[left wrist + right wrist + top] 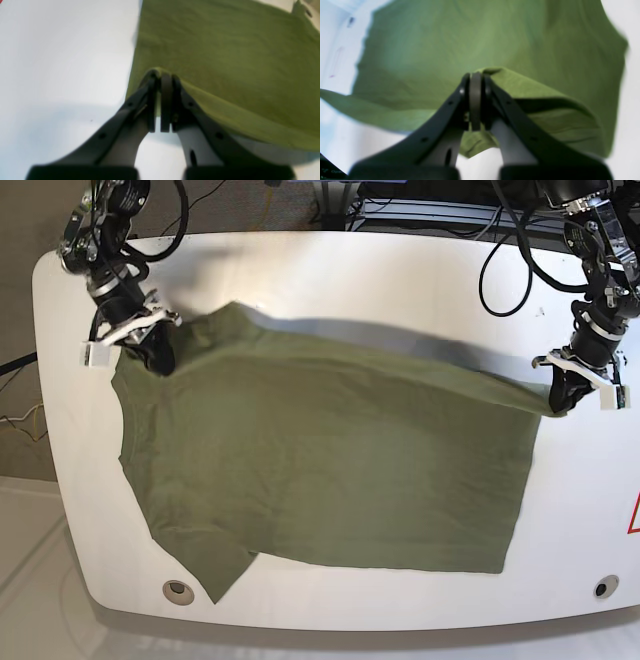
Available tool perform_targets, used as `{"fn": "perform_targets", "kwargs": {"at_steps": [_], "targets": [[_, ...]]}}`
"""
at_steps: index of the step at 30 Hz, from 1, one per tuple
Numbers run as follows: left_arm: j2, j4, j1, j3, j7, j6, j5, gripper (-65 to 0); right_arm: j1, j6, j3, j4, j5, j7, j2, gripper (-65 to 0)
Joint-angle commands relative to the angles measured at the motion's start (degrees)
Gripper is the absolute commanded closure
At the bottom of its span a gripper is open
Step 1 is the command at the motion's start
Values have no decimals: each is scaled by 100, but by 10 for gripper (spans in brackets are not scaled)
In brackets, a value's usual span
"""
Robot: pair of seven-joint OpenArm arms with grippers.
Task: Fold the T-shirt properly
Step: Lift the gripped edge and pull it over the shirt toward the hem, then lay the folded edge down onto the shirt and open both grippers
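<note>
At the far edge of the cloth, the left gripper [556,402] and right gripper [157,352] are each pinching a raised corner of the T-shirt [330,470], which is lying spread across the white table [400,270].

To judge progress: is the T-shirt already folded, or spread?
Mostly spread: the T-shirt lies open on the table; only its far edge is lifted, pinched at both corners.

The olive-green T-shirt [330,470] lies spread nearly flat on the white surface [330,270], its far edge raised at two corners, one sleeve pointing toward the near edge.
</note>
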State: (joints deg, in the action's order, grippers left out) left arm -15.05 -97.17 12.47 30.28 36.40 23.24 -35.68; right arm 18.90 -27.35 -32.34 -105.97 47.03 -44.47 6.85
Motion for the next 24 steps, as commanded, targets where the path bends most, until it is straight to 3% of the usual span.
{"fn": "perform_targets", "kwargs": {"at_steps": [1, 24], "targets": [[-106, -71, -185, 71, -171, 36, -118, 0, -111, -45, -47, -33, 108, 141, 135, 0], [-169, 746, -993, 110, 65, 29, -158, 0, -920, -40, 155, 575, 203, 115, 410, 0]]}}
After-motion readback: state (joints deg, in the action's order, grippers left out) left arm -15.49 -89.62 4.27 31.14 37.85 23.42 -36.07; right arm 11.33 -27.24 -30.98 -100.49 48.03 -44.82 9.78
